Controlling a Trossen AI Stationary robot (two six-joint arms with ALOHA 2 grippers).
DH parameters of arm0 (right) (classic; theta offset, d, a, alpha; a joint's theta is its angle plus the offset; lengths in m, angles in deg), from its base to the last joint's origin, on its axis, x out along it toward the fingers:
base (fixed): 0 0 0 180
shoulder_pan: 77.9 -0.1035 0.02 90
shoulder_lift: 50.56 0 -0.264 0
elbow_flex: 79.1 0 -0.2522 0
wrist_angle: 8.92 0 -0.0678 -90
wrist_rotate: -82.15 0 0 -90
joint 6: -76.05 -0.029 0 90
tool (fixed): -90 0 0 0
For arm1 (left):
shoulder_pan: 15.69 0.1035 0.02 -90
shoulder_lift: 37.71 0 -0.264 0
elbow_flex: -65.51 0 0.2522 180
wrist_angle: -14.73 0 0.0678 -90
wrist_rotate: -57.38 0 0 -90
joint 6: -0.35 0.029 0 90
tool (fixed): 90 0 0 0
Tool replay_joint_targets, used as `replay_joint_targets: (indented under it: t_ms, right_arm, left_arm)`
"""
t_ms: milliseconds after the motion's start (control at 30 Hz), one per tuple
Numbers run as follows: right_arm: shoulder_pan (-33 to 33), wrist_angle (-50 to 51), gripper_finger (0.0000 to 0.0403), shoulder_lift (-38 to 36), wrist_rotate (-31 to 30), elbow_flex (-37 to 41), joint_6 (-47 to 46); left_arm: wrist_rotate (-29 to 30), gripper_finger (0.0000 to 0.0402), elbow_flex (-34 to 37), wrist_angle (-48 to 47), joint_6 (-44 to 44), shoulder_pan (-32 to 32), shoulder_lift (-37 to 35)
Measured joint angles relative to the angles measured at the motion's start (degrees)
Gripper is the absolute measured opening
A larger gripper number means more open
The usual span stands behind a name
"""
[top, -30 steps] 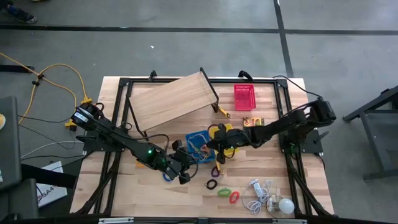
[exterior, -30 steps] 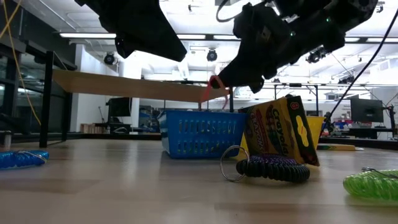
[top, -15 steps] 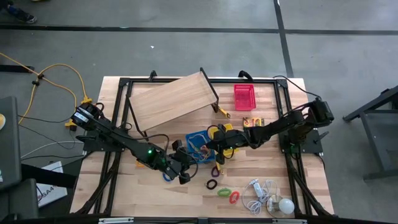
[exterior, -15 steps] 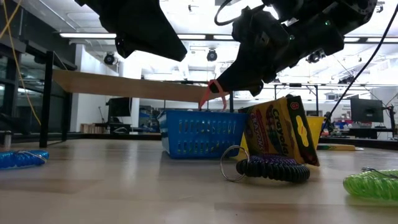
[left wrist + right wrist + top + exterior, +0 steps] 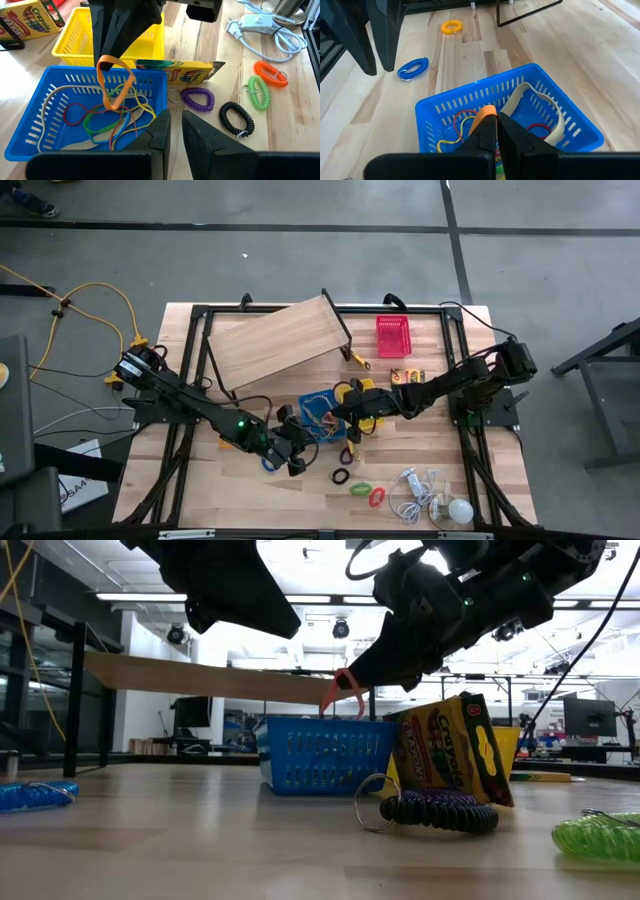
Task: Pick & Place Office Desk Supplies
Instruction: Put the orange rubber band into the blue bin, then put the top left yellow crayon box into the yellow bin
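A blue basket [image 5: 318, 412] with several coloured rubber bands [image 5: 107, 122] in it stands mid-table. My right gripper [image 5: 496, 120] hovers over it, shut on an orange rubber band [image 5: 112, 82]. My left gripper [image 5: 174, 127] hangs at the basket's near-left corner, its fingers a narrow gap apart with nothing between them. A crayon box [image 5: 450, 750] leans against the yellow basket [image 5: 130, 35] just right of the blue one. A red basket [image 5: 392, 336] stands farther back. My right gripper pinches the orange band's upper end [image 5: 106, 61] between its two fingertips. The fingers slant down from the table's right side. The band hangs below them as an open loop, its lower end [image 5: 324, 708] about level with the blue basket's rim.
Coiled loops lie on the near table: purple [image 5: 197, 97], black [image 5: 234, 119], green [image 5: 258, 91] and orange-red [image 5: 270, 75]. A blue coil [image 5: 413, 68] lies to the left. A white bulb with cord [image 5: 458, 510] sits near right, a wooden board [image 5: 275, 340] at the back left.
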State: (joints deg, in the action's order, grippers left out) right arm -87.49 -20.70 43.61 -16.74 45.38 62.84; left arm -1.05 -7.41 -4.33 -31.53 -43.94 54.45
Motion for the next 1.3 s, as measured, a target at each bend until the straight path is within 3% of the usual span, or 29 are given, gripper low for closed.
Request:
replay_joint_targets:
  t_ms: [400,833,1300]
  right_arm:
    - [0.0,-0.9,0.0007,0.0,0.4,0.0,2.0]
    - [0.0,-2.6,0.0128,0.0,-0.2,0.0,2.6]
    - [0.0,0.5,0.0132,0.0,-1.7,0.0,3.6]
  left_arm:
    - [0.0,0.0045,0.0,0.0,0.0,0.0,0.0]
    - [0.0,0.0045,0.0,0.0,0.0,0.0,0.0]
    - [0.0,0.0045,0.0,0.0,0.0,0.0,0.0]
